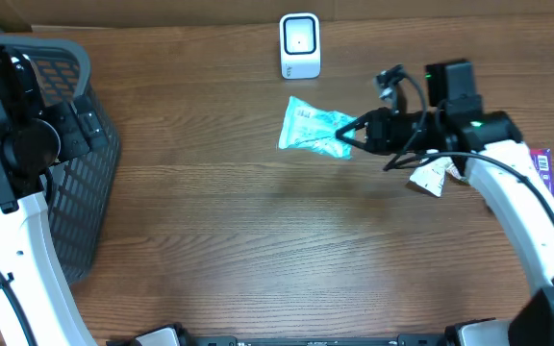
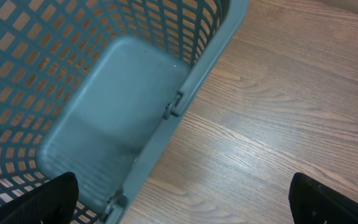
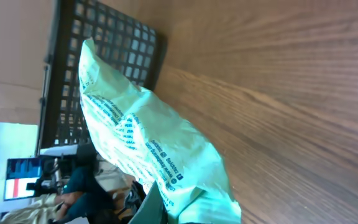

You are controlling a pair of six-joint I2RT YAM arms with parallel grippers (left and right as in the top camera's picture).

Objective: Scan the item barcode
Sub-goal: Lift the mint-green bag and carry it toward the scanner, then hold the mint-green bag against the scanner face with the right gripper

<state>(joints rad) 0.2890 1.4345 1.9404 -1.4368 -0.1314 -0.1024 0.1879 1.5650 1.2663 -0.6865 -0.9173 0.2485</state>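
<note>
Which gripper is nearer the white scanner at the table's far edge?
Right. The right gripper, shut on the packet, is close in front of the scanner; the left gripper is open over the basket, far to its left.

From overhead, the mesh basket (image 1: 77, 69) runs off the left edge, and the left arm covers much of it. A purple-edged package (image 1: 544, 165) is partly hidden by the right arm, and a tan-and-white item (image 1: 431, 179) lies partly under the right arm; neither can be identified. Print on the teal packet (image 1: 311, 127) is too small to read, and its end is hidden inside the right gripper (image 1: 356, 135). The right wrist view's background is blurred. The left gripper (image 2: 185, 202) shows only two fingertips (image 2: 45, 199), cropped by the lower edge.
</note>
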